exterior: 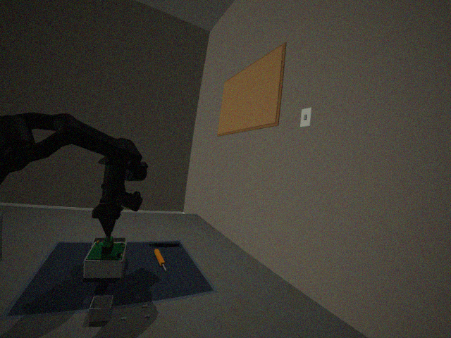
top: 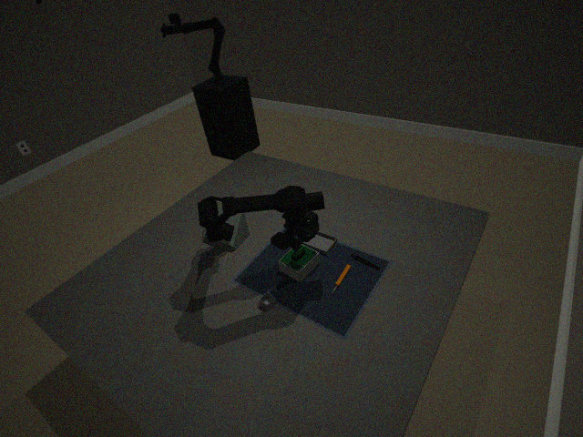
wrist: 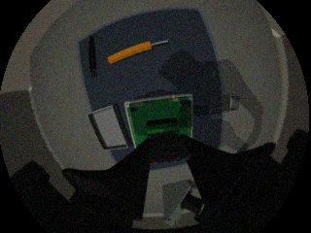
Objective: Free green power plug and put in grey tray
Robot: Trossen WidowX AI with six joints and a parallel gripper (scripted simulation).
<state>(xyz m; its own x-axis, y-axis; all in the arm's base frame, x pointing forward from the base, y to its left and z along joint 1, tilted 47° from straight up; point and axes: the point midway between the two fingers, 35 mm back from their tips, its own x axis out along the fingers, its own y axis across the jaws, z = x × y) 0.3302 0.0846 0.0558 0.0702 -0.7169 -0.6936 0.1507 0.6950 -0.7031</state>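
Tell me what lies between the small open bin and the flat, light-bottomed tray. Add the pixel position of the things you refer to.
The pale box (top: 290, 274) (exterior: 103, 270) (wrist: 127, 113) holding the green circuit board (top: 309, 254) (exterior: 117, 249) (wrist: 183, 118) lies between them, as the top and wrist views show.

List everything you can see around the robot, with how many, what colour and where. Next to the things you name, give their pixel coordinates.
Green plug (exterior: 108, 241): one, green, at the circuit board's socket
Circuit board (top: 311, 254) (exterior: 118, 251) (wrist: 184, 114): one, green, in the open box
Open box (top: 301, 274) (exterior: 103, 269): one, pale, on the mat
Mat (top: 341, 315) (exterior: 189, 279) (wrist: 146, 80): one, blue
Screwdriver (top: 342, 274) (exterior: 158, 256) (wrist: 130, 51): one, orange-handled, on the mat
Shallow tray (top: 322, 243) (wrist: 111, 128): one, grey, beside the box
Corkboard (exterior: 251, 94): one, orange-brown, on the wall
Gripper (top: 297, 249) (exterior: 108, 236): one, black, shut on the plug
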